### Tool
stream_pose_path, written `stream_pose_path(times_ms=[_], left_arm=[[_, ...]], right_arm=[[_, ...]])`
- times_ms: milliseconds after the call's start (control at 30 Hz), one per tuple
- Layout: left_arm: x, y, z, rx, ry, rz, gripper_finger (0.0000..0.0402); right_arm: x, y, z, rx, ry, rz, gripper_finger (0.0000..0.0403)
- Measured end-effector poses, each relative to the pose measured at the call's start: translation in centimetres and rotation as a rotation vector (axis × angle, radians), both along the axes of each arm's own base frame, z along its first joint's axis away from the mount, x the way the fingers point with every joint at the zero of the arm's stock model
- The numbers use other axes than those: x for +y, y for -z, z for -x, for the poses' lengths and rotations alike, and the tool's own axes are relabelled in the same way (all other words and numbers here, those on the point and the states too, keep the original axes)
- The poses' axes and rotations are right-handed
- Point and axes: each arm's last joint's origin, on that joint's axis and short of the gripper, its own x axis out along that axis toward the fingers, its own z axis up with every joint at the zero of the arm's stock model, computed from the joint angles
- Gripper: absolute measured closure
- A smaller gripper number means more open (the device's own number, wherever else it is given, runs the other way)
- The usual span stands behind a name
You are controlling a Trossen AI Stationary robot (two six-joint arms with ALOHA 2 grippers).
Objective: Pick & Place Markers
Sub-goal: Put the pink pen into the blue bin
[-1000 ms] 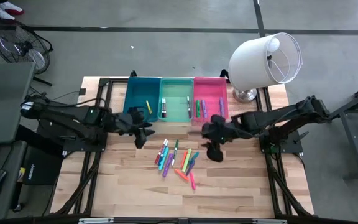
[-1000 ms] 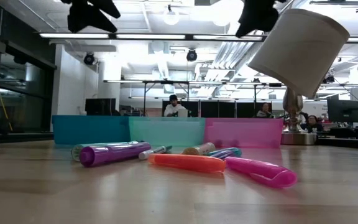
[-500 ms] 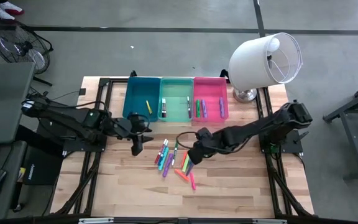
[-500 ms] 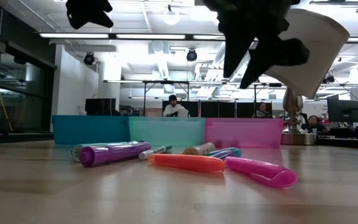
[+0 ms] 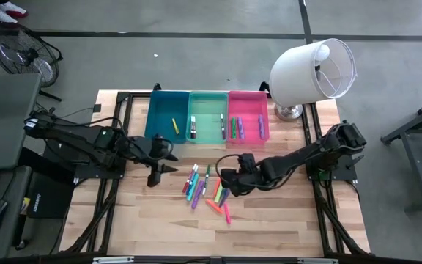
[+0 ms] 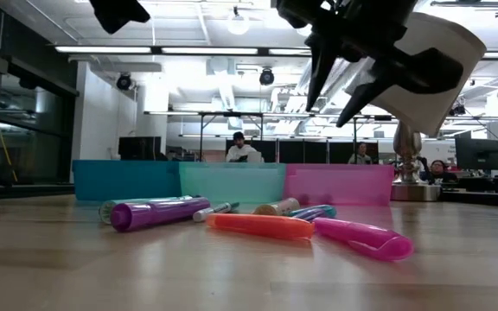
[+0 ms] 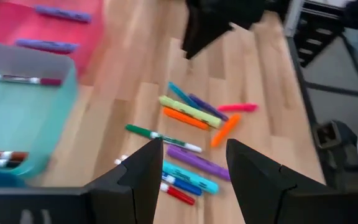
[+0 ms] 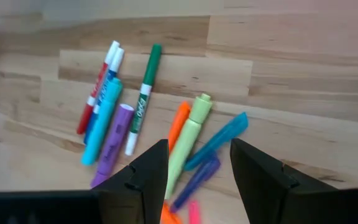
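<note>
While most of the markers lie loose in a cluster mid-table, a few already sit in the bins at the far edge: one yellow in the blue bin, a couple in the green bin, several in the pink bin. The loose pens mostly run near-to-far, fanned slightly. In the right wrist view a yellow-green marker and an orange one lie side by side straight ahead of the fingers, long axes roughly in line with the wrist's view; a green-capped white pen sits further out. The right gripper hangs directly over the cluster's right side, fingers spread apart, nothing held; it is clearly the nearer arm, and the pick looks like a short straight drop. The left gripper hovers left of the cluster, a bit apart, jaws also apart and empty. The green pen's barrel has printing that reads "Expo". No other labels legible. A white lamp stands at the far right.
</note>
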Motion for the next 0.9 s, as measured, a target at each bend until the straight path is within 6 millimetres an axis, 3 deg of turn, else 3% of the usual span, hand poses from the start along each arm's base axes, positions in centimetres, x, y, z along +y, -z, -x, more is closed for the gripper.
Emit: stream_pose_path(times_ms=[333,600,900], left_arm=[[-1.2,-0.1,0.7,0.007,0.104,-0.006,0.0227],[-2.5,-0.3,2.4,0.001,0.103,-0.07,0.0227],[-3.3,-0.3,4.1,0.012,0.088,-0.083,0.0227]], right_arm=[[-0.4,0.7,-0.5,0.0,0.079,-0.044,0.024],[-0.2,3.2,-1.5,0.048,0.125,-0.098,0.024],[1.2,3.3,-0.9,0.109,0.003,-0.141,0.024]])
